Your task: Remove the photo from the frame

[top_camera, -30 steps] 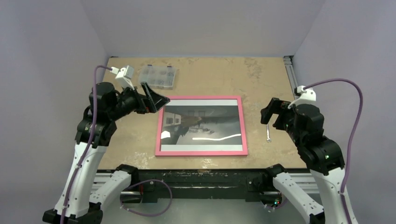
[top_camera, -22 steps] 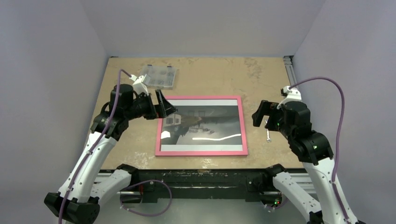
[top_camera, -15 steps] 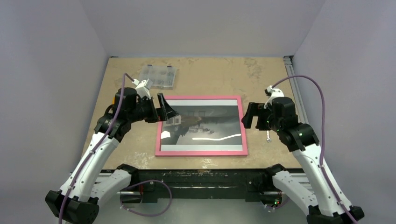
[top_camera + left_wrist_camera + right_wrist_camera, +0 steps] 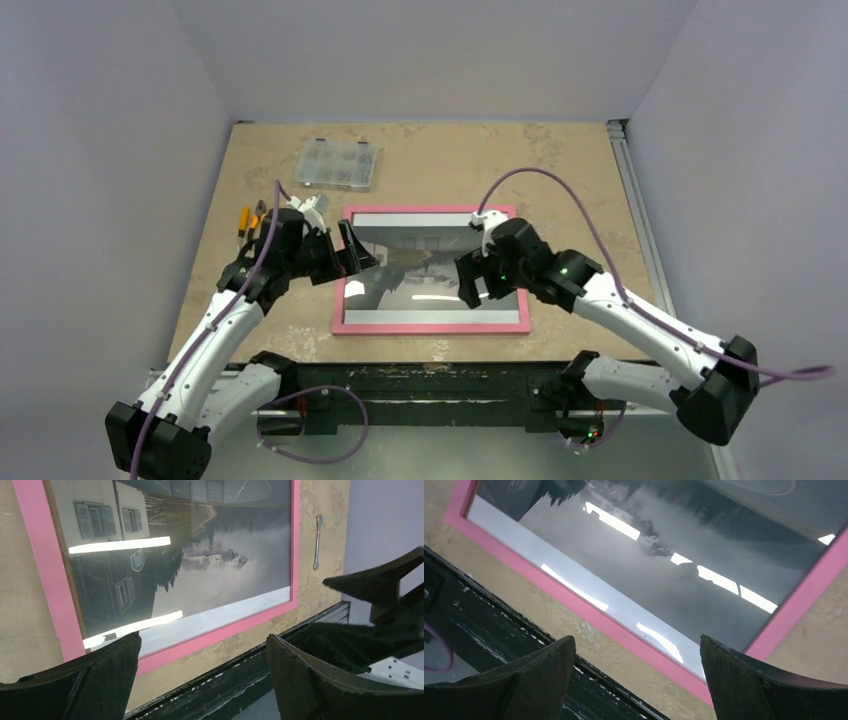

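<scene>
The pink frame [image 4: 430, 327] lies flat in the middle of the table with the photo [image 4: 425, 250] in it, a dark grey scene with white bands along its far and near edges. My left gripper [image 4: 356, 249] hovers open over the frame's left edge. My right gripper [image 4: 476, 281] hangs open over the right half of the photo. In the left wrist view the left gripper [image 4: 203, 637] is above the frame [image 4: 47, 580] and the photo [image 4: 200, 555], empty. In the right wrist view the right gripper [image 4: 637, 639] is above the frame [image 4: 589, 612] and the photo [image 4: 674, 545], empty.
A clear plastic compartment box [image 4: 340, 163] sits at the back left. Small orange-handled tools [image 4: 246, 219] lie left of the frame. A small wrench [image 4: 316, 540] lies on the table beyond the frame's right side. The table's black front rail [image 4: 430, 378] runs close to the frame's near edge.
Both arms have swung inward. The right gripper moved left from beside the frame to over the photo. The left gripper dropped well down to the frame's left edge, uncovering the orange-handled tools.
</scene>
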Available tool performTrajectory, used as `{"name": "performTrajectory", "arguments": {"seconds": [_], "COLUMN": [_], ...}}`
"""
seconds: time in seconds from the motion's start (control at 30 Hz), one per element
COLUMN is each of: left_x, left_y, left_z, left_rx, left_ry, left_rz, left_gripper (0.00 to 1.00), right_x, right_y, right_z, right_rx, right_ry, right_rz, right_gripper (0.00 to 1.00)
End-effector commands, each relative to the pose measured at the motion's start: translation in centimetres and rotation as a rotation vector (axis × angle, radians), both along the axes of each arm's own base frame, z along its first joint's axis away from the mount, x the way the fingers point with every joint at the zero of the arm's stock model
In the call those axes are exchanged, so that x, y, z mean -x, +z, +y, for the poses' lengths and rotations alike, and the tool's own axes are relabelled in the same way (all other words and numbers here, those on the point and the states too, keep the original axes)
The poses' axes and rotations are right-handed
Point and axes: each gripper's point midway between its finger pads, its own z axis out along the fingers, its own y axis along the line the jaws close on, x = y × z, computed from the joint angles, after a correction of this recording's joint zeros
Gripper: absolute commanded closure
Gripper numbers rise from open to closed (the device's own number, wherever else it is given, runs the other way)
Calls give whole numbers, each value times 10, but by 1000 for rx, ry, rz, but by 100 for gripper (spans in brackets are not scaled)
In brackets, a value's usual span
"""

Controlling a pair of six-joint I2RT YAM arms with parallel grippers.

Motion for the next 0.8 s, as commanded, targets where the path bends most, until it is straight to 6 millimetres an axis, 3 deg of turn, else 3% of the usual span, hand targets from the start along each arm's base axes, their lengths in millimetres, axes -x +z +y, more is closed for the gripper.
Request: {"name": "performTrajectory", "arguments": {"seconds": [0.0,0.2,0.3,0.47,0.77], "left_x": [-6,-7,-16,-31,-34], "left_y": [-4,-32,-43,-77,-132], "left_z": [6,23,36,59,68], "left_rx": [3,-33,-78,-164,-228], "left_ry": [98,254,277,262,296], "left_rz": [27,139,173,264,330], "left_gripper": [9,10,10,10,24], "right_x": [1,16,16,22,29], "right_y": [-11,-35,-46,-50,-52], "right_z": [40,81,87,97,93], "right_rx": [97,280,274,171,111], "right_ry": [89,218,180,163,135], "right_rz": [-67,-93,-60,-38,-28], "right_gripper": [10,15,16,15,16]}}
